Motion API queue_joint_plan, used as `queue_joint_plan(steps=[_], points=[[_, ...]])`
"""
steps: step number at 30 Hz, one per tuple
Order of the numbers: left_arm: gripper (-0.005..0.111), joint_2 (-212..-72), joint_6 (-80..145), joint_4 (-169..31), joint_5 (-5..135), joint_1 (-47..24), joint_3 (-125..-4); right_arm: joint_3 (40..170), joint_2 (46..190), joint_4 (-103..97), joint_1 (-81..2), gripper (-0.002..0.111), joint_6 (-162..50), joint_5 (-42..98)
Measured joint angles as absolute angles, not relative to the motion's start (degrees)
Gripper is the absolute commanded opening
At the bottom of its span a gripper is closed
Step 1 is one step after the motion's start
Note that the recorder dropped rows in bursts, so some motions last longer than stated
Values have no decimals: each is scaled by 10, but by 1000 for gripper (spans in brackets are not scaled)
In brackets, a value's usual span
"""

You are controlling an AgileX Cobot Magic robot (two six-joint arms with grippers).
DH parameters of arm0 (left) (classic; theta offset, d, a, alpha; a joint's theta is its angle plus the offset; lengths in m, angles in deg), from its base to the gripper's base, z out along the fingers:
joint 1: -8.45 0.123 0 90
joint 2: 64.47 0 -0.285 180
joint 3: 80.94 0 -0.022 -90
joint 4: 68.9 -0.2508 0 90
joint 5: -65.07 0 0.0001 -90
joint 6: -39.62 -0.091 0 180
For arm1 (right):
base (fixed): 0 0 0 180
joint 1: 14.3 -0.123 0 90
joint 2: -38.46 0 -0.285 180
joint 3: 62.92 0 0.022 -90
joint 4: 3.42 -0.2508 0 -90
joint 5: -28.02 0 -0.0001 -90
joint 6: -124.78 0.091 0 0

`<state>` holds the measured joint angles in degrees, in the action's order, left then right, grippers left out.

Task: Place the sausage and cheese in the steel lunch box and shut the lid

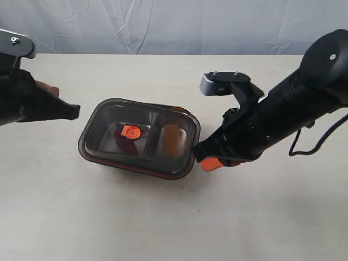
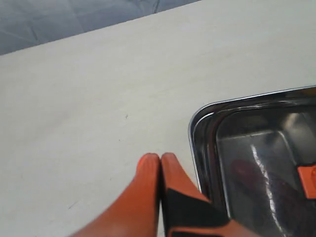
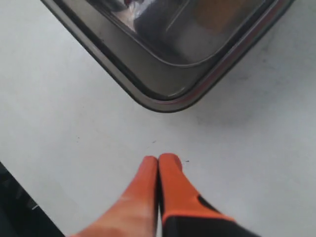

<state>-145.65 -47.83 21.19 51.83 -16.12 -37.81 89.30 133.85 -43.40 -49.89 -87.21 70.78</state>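
Judging by how things lie, the packing is done and the closing step is at its end. The lid (image 1: pixel 149 114) sits over the steel lunch box (image 2: pixel 197 123) in the middle of the table (image 1: pixel 163 223).

Nearest, the right gripper (image 1: pixel 209 163) is well above the table by the box's near right corner, its jaws pressed together on nothing. Through the smoky lid the sausage (image 1: pixel 124 143) shows dark red in the left compartment, under the orange valve (image 1: pixel 130 131). The cheese (image 1: pixel 173 138) is in the right compartment. Slightly farther, the left gripper (image 1: pixel 75 111) hangs just beside the box's left end, likewise closed and empty.

What remains, I judge, is to confirm the lid is seated all round. That calls for a downward press, not a grasp.

Only the exterior view shows both foods. The right wrist view shows the orange seal line at the lid's corner, with bare table between fingertips and box. The left wrist view shows the bright steel rim.
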Motion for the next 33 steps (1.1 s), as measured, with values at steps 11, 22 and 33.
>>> queue_joint_plan(steps=[11,22,33], points=[[0,-1461,-478,237,615,-64,-378,893,1405,-446,-592,0,-886,685],[0,-1462,-478,237,622,-64,-378,893,1463,-418,-663,-1,-883,591],[0,-1462,-478,238,622,-62,-378,893,1466,-330,-663,-1,-840,537]])
